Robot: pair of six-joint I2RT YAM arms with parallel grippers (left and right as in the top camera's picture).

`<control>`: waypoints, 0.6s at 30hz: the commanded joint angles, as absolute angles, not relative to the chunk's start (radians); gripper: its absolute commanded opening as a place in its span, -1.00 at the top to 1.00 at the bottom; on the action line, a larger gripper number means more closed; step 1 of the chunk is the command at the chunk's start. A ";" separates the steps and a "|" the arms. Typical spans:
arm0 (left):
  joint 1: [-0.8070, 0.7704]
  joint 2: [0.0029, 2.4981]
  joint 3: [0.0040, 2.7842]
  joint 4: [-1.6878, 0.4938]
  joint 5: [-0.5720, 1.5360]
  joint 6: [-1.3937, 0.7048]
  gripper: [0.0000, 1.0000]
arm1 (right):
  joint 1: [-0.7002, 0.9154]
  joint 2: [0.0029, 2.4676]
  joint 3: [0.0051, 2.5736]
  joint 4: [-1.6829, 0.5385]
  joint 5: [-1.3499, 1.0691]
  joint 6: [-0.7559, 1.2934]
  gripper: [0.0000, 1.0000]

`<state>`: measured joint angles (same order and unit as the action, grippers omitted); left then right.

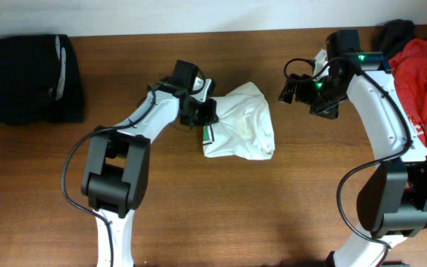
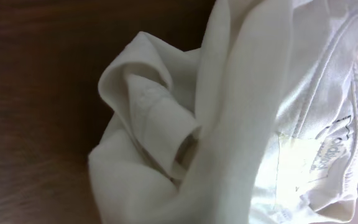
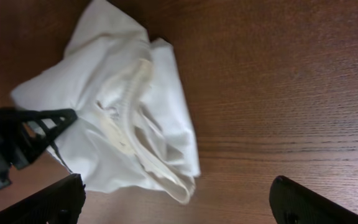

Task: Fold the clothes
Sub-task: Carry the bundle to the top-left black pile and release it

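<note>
The white T-shirt (image 1: 242,122) lies crumpled on the wooden table, with a small green-and-dark striped mark (image 1: 207,135) at its left edge. My left gripper (image 1: 203,111) is at the shirt's upper left edge. In the left wrist view, bunched white fabric (image 2: 229,124) and the neck label (image 2: 303,163) fill the frame and hide the fingers, which seem shut on the cloth. My right gripper (image 1: 290,90) hovers to the right of the shirt. Its fingers (image 3: 178,205) are wide open and empty above bare table.
A black folded garment (image 1: 28,78) lies at the back left. A red garment (image 1: 421,74) and a dark one (image 1: 396,31) lie at the far right. Bare table (image 1: 258,208) runs along the front.
</note>
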<state>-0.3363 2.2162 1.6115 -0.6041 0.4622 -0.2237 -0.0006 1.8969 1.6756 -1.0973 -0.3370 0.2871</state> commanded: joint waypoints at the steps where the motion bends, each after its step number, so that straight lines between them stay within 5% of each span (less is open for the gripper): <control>1: -0.233 2.214 1.605 -0.602 0.383 -0.147 0.99 | -0.002 1.892 1.687 -1.100 -0.310 0.285 -0.98; 12: 0.196 2.214 1.951 -0.762 0.232 0.176 0.99 | -0.001 1.892 1.687 -1.085 -0.310 0.296 -0.97; 18: 0.273 2.214 2.117 -0.755 0.068 0.269 0.99 | -0.001 1.892 1.687 -1.081 -0.310 0.296 -0.97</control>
